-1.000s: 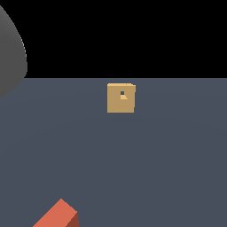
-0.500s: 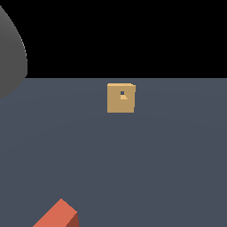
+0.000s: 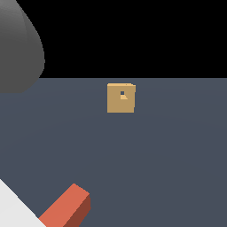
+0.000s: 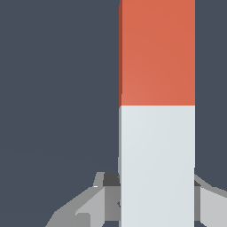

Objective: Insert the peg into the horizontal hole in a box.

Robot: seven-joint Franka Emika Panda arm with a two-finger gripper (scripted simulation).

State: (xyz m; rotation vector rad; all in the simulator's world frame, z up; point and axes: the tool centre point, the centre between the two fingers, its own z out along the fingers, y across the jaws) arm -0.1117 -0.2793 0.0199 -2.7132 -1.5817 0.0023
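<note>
The peg (image 4: 157,53) is a red-orange bar with a pale whitish end (image 4: 157,159). In the wrist view it runs lengthwise out from my gripper (image 4: 156,188). One grey finger (image 4: 95,201) lies against each side of the pale end, so the gripper is shut on the peg. The exterior view shows the peg's red part (image 3: 66,208) low at its left, pointing toward the box (image 3: 120,98). The box is a tan cube standing far off on the floor. The hole (image 3: 122,93) is a small dark square in its facing side. The gripper itself is mostly out of the exterior view.
A dark blue-grey floor (image 3: 168,150) stretches between the peg and the box. A large blurred grey rounded shape (image 3: 17,48) fills the upper part of the exterior view's left, close to the camera.
</note>
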